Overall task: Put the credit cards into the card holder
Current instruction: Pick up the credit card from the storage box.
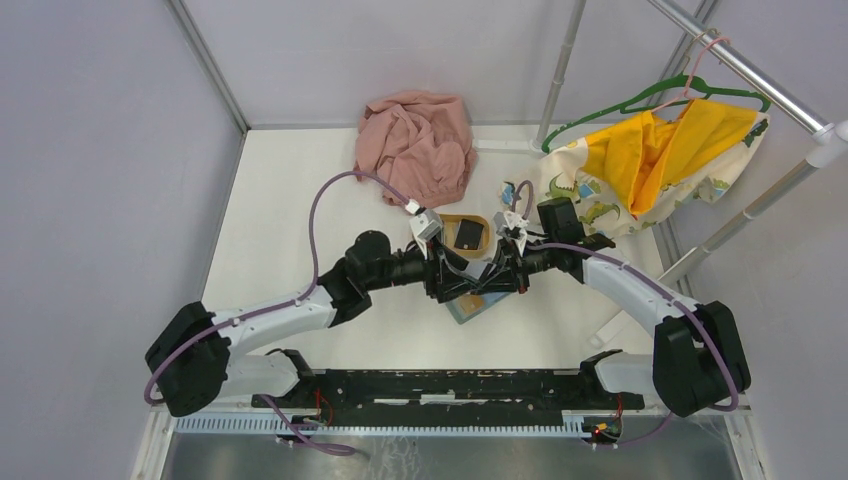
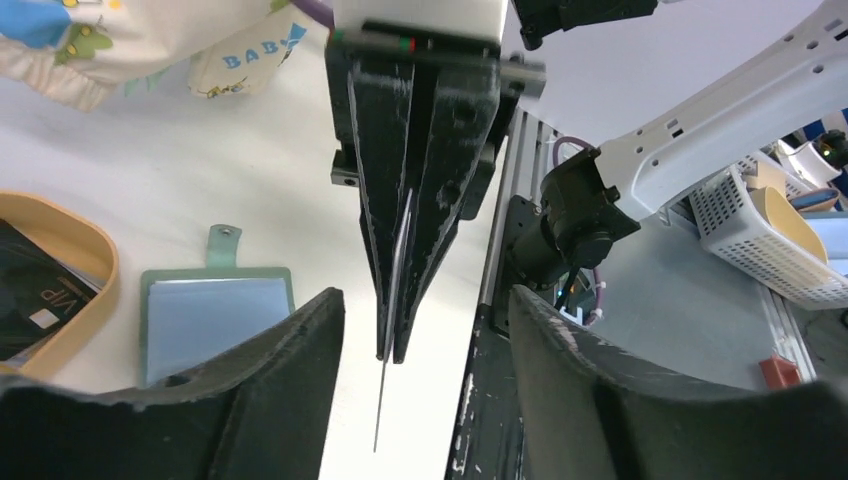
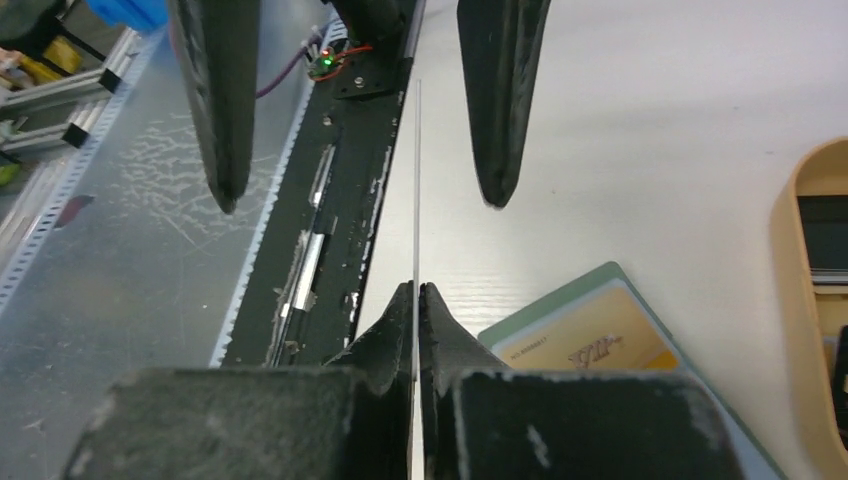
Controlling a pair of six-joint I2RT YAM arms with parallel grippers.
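The right gripper (image 3: 415,292) is pinched tight on a credit card (image 3: 417,170), edge-on mid-frame. The left gripper (image 2: 428,297) is spread wide either side of it. The card holder (image 2: 215,318) lies open at lower left.

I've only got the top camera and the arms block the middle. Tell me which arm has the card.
Observer: The right gripper, jaws shut on a card held edge-on.
Operator: Report the left jaws.
Observer: The left gripper is open, one finger either side of that card, not touching it.
Operator: Check the card holder.
Observer: The card holder lies open, a gold-tan card against its inside.
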